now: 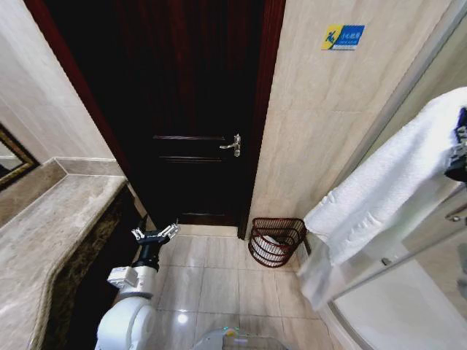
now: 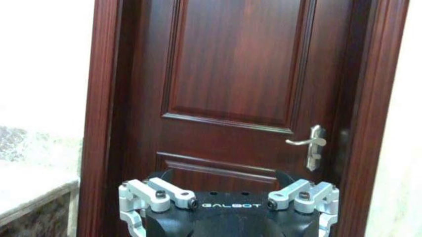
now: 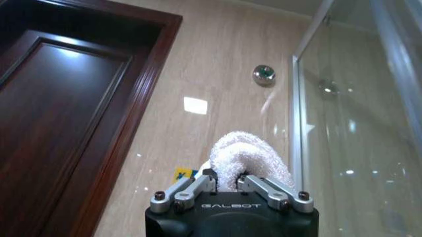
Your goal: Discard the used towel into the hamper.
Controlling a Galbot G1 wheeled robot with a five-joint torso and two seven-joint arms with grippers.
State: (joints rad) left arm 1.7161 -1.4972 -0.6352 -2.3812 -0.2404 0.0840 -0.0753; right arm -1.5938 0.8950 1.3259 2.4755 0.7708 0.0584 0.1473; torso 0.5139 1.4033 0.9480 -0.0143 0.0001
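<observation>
Towel (image 1: 394,182), white and thick, hangs high at the right of the head view, draped in a long sloping fold that runs from the upper right edge down toward the floor beside the shower glass (image 1: 408,292). Its upper end is pinched in the right gripper (image 3: 228,185), whose fingers are clenched on a bunched tuft of the cloth in the right wrist view, with the tuft standing up between them. In the head view that gripper is a dark shape at the far right edge, partly hidden by the cloth. The hamper (image 1: 276,241), a small round reddish-brown basket of open woven bands, stands on the tiled floor (image 1: 211,277) against the beige wall (image 1: 306,131), just beside the door frame and left of the towel's lower end; something pale lies inside it. The towel is apart from the hamper and held beside it. The left gripper (image 1: 155,234) hangs low at the left, near the edge of the marble counter (image 1: 51,226), with its fingers spread wide and nothing between them; the left wrist view shows the same spread fingers pointed at the dark wooden door (image 2: 237,84), which is closed, with its silver lever handle (image 2: 311,145) on the side toward the hamper. A blue and yellow sign (image 1: 342,36) is stuck on the wall above the hamper.
</observation>
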